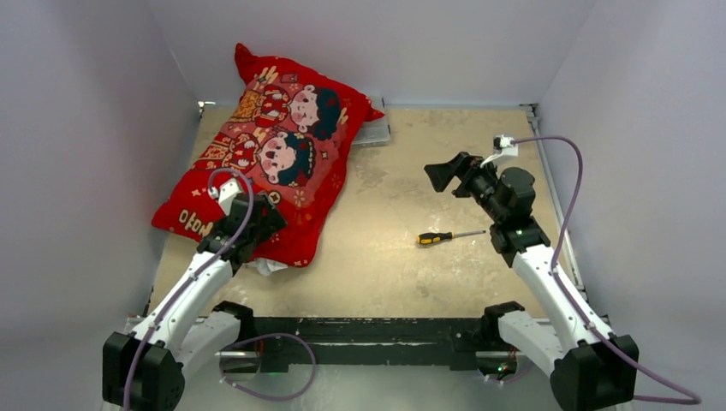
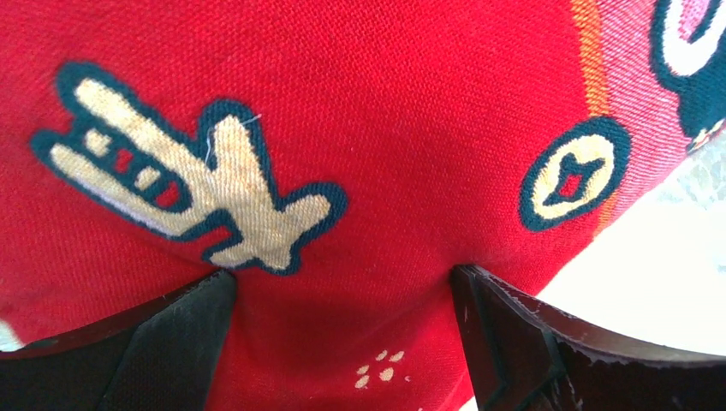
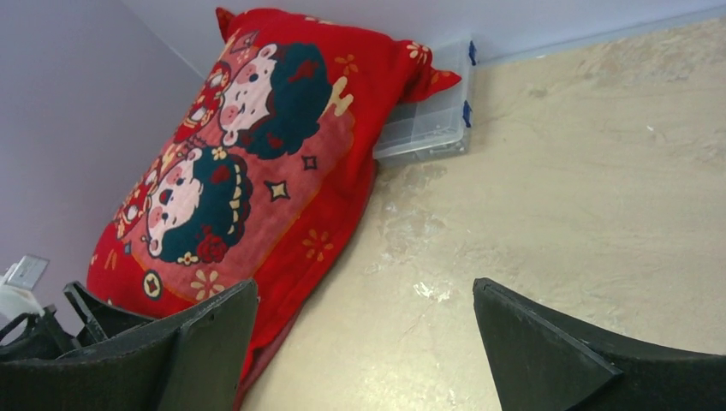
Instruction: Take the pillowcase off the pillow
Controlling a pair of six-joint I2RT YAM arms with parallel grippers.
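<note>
A bright red fabric pillowcase (image 1: pixel 265 154), printed with two black-haired cartoon children and gold lettering, lies stuffed full across the 10 to 11 o'clock part of the worn beige table (image 1: pixel 411 282), its long axis running from the far wall toward the near left. It is still on the plump white pillow (image 1: pixel 272 266), of which only a small white patch peeks out at the cover's near edge, toward 6 o'clock. The left gripper (image 1: pixel 257 227) sits on that near end of the pillowcase; in its wrist view the two black fingers (image 2: pixel 171 342) stand wide apart with red cloth bulging between them, unpinched. The right gripper (image 1: pixel 441 175) hangs above bare table at about 2 o'clock, well apart from the cover, its jaws spread and holding nothing, its camera looking toward the pillowcase. A screwdriver (image 1: pixel 445 237) with a yellow-and-black handle lies flat at about 4 o'clock of the table's centre, its shaft pointing to 3 o'clock. A clear plastic box (image 1: pixel 374 131) with blue latches rests against the far edge at 12 o'clock, touching the pillowcase's far right corner, which overlaps it.
</note>
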